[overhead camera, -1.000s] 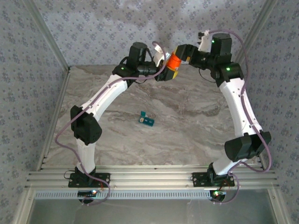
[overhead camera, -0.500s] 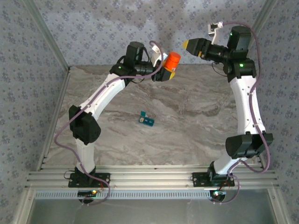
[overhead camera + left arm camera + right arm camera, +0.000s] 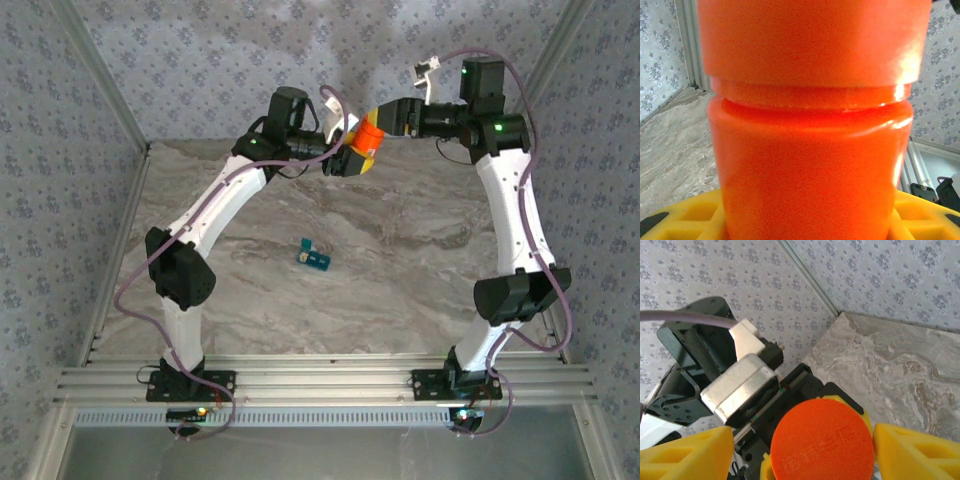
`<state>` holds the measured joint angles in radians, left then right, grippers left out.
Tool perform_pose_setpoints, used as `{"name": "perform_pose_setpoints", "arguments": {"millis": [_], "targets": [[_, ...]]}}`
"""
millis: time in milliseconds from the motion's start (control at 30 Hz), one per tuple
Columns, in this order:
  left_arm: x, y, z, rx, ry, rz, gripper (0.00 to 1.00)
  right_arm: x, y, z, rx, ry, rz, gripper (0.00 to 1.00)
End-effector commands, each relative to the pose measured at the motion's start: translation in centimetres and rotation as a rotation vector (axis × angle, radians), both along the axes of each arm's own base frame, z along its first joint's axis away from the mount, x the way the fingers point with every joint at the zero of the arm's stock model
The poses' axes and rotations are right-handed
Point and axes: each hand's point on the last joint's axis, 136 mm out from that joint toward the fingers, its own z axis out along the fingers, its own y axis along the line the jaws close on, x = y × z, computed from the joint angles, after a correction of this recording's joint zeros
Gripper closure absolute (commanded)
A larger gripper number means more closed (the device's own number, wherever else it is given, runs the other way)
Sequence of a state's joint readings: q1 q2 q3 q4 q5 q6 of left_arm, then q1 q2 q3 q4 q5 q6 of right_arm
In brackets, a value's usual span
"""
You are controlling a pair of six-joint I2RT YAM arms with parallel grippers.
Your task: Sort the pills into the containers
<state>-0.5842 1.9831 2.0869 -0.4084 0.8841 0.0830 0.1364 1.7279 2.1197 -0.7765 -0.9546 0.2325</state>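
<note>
High over the far edge of the table, my left gripper point(image 3: 358, 152) is shut on an orange pill bottle point(image 3: 369, 134) with its cap on. In the left wrist view the bottle point(image 3: 810, 150) stands right against the lens, with yellow pads point(image 3: 687, 220) at its base. My right gripper point(image 3: 386, 117) is open, its yellow fingers point(image 3: 687, 455) on either side of the orange cap point(image 3: 822, 440) with a gap on the left. The teal container lies on the marble table, one lid flipped up. No pills can be seen.
The marble table point(image 3: 400, 280) is fenced by patterned walls and metal posts point(image 3: 100, 90). Both arms arch high over the far edge. The left arm's wrist camera housing point(image 3: 740, 385) sits just behind the bottle in the right wrist view.
The right gripper was at the cap a second ago, pulled back right and up, and has now returned around the cap. The left gripper and bottle stayed nearly still.
</note>
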Motion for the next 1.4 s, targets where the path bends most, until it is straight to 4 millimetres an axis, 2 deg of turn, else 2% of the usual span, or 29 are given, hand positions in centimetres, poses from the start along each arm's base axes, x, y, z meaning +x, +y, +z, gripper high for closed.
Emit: {"name": "perform_pose_setpoints", "arguments": {"millis": [0,233,500,700,1000,1100,1267,1367], "targets": [[-1.5,0.6,3.5,-0.048,-0.066,-0.037,1.0,-0.6,0.0,-0.2,-0.037,-0.006,0.008,0.27],[-1.6,0.7,3.6,-0.049,-0.066,-0.042,1.0,-0.7,0.4,-0.9,-0.051,0.009,0.014,0.33],[-1.9,0.7,3.6,-0.044,-0.063,-0.05,1.0,-0.8,0.9,-1.4,-0.062,0.025,0.016,0.59],[-1.4,1.0,3.1,-0.017,-0.078,-0.019,1.0,-0.9,1.1,-4.1,-0.122,0.092,-0.051,0.68],[-0.5,1.6,1.7,0.08,-0.177,0.083,1.0,-0.6,-0.5,-9.4,-0.095,0.19,-0.287,0.69],[-0.5,1.6,1.2,0.093,-0.184,0.091,1.0,-1.1,-0.4,-10.8,-0.07,0.21,-0.306,0.68],[-0.7,1.4,0.5,0.102,-0.178,0.08,1.0,-1.7,-0.1,-11.7,-0.057,0.233,-0.284,0.66],[-0.7,1.3,0.1,0.105,-0.169,0.07,1.0,-1.6,-0.4,-11.1,-0.045,0.228,-0.276,0.61]]}}
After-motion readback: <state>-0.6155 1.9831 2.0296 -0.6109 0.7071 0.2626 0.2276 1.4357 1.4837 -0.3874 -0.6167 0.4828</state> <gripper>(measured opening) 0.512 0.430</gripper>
